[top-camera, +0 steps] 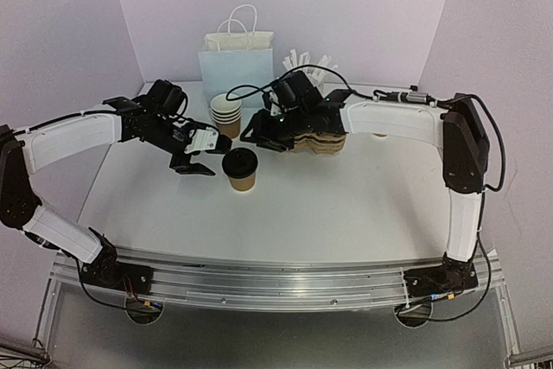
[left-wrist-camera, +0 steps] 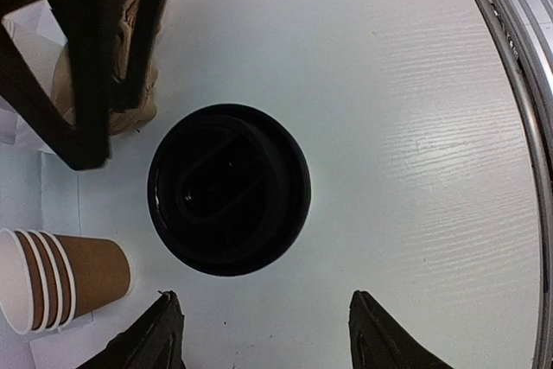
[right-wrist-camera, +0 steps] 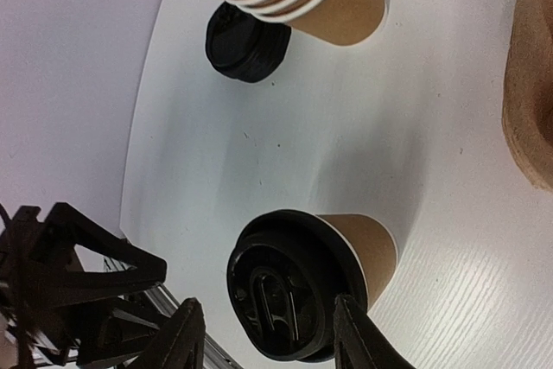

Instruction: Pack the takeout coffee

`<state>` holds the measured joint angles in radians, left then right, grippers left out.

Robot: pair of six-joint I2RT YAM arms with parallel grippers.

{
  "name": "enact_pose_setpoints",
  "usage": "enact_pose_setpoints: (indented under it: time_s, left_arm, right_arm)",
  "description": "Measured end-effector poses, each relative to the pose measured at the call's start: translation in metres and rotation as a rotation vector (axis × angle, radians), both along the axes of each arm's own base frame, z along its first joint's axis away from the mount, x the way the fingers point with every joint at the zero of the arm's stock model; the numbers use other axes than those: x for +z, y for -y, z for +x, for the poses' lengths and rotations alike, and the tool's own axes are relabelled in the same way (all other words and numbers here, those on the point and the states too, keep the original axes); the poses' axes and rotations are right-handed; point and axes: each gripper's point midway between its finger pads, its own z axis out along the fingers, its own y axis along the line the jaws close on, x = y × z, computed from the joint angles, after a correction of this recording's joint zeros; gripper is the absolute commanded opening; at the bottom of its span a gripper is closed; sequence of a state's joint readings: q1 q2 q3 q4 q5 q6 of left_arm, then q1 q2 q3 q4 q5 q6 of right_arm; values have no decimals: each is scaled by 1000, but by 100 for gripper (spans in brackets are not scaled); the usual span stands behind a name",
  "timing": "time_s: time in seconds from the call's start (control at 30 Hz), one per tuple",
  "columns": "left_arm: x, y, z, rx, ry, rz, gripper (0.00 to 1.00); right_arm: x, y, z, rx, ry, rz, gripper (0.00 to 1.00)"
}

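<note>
A brown kraft cup with a black lid stands on the white table between both grippers. My left gripper is open and empty just left of it; in the left wrist view the lid lies ahead of the spread gripper. My right gripper is open just behind and above the cup; in the right wrist view the lidded cup shows between its gripper's fingertips, with contact unclear. A stack of lidless kraft cups stands behind, with spare black lids beside it.
A brown pulp cup carrier lies under the right wrist. A pale blue paper bag with white handles stands at the back wall, with paper-wrapped straws to its right. The table's metal front edge runs along the near side.
</note>
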<state>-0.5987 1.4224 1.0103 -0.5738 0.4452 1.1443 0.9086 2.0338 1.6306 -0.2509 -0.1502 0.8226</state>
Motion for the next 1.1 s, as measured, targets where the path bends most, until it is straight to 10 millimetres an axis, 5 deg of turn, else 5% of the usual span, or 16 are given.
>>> enact_pose_setpoints:
  time_s: [0.67,1.1]
  left_arm:
    - [-14,31,15,98,-153,-137,75]
    - [-26,36,18,99,-186,-141,70]
  right_arm:
    - [-17,0,-13,27,-17,-58,41]
    - [-44,-3,-14,42,-60,-93,38]
